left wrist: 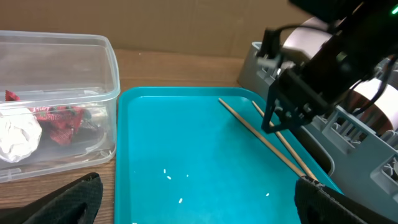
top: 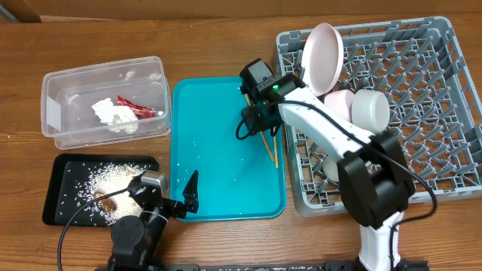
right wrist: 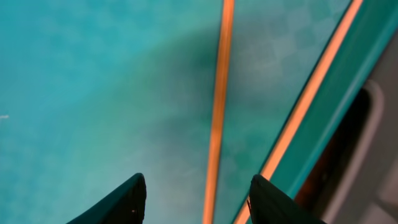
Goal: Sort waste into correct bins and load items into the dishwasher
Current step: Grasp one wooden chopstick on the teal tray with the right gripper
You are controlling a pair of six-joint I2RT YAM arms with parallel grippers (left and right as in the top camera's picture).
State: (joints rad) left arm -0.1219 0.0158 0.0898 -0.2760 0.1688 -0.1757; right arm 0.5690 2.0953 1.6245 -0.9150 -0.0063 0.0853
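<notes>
Two wooden chopsticks (top: 272, 147) lie on the right side of the teal tray (top: 218, 173). My right gripper (top: 257, 122) is open just above them. In the right wrist view (right wrist: 196, 180) one chopstick (right wrist: 217, 124) runs between its fingers and the other (right wrist: 314, 87) lies along the tray rim. My left gripper (top: 188, 197) is open and empty over the tray's front left; its wrist view (left wrist: 199, 211) shows the chopsticks (left wrist: 264, 140). The clear tub (top: 56, 120) holds the napkin (top: 113, 114) and red wrapper (top: 135, 107). The black tray (top: 64, 169) holds rice and brown scraps (top: 109, 188).
The grey dish rack (top: 444, 113) at the right holds the pink plate (top: 322, 51) upright, a pink bowl (top: 339, 102), a white bowl (top: 370, 108) and a white cup (top: 331, 167). A few rice grains (left wrist: 177, 177) lie on the teal tray.
</notes>
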